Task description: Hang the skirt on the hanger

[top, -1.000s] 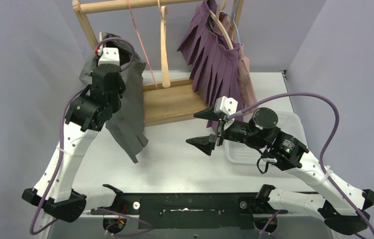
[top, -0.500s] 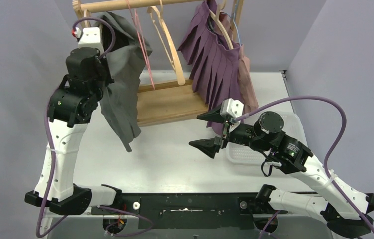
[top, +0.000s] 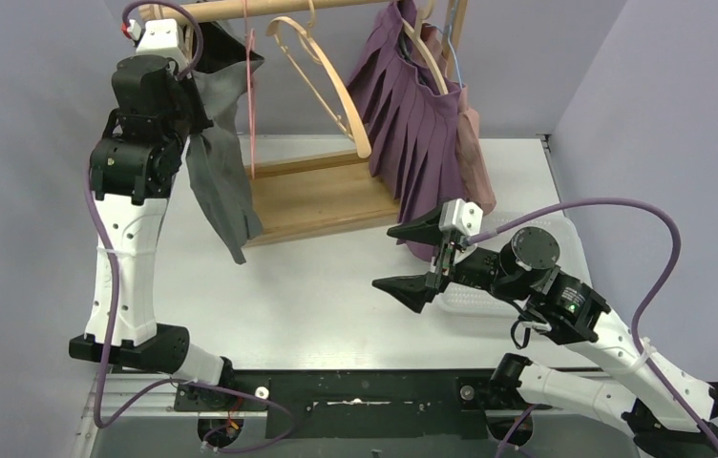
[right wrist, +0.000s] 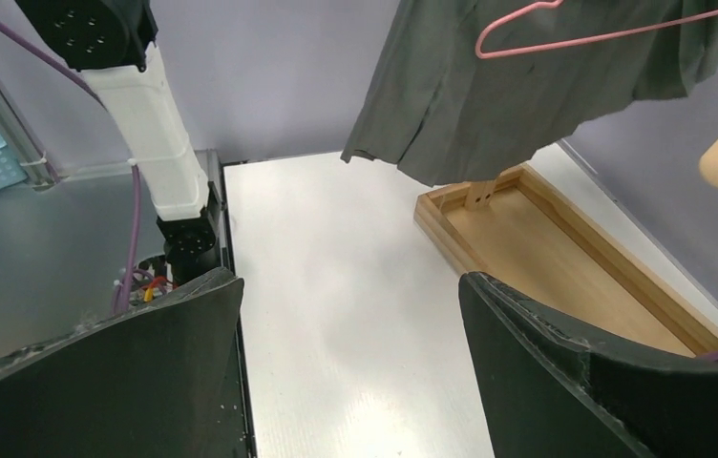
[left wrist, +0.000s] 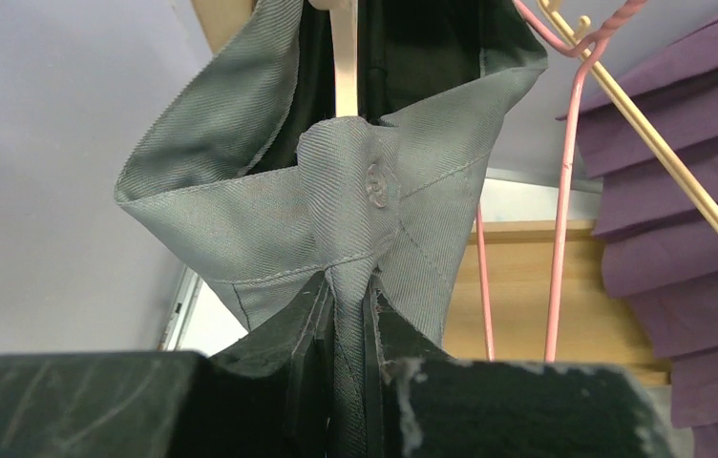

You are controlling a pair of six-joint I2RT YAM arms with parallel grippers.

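Observation:
The grey skirt [top: 223, 176] hangs from my left gripper [top: 195, 107], which is raised at the back left just under the rack's rod. In the left wrist view that gripper [left wrist: 350, 320] is shut on a fold of the waistband below its button [left wrist: 377, 181]. A pale bar [left wrist: 344, 57] runs down into the waist opening. The pink hanger [top: 252, 105] hangs right beside the skirt, and a wooden hanger [top: 336, 91] swings further right. My right gripper [top: 412, 260] stands open and empty over the table's middle, facing the skirt [right wrist: 489, 105].
The wooden rack's base [top: 322, 196] lies behind the middle of the table. A purple pleated skirt [top: 422, 124] hangs on the rod's right end over a pinkish garment [top: 475, 143]. A white basket [top: 475, 298] lies under my right arm.
My left arm has lifted the grey skirt up and back to the rod's left end. The pink and wooden hangers have swung. My right gripper drifted a little right and nearer.

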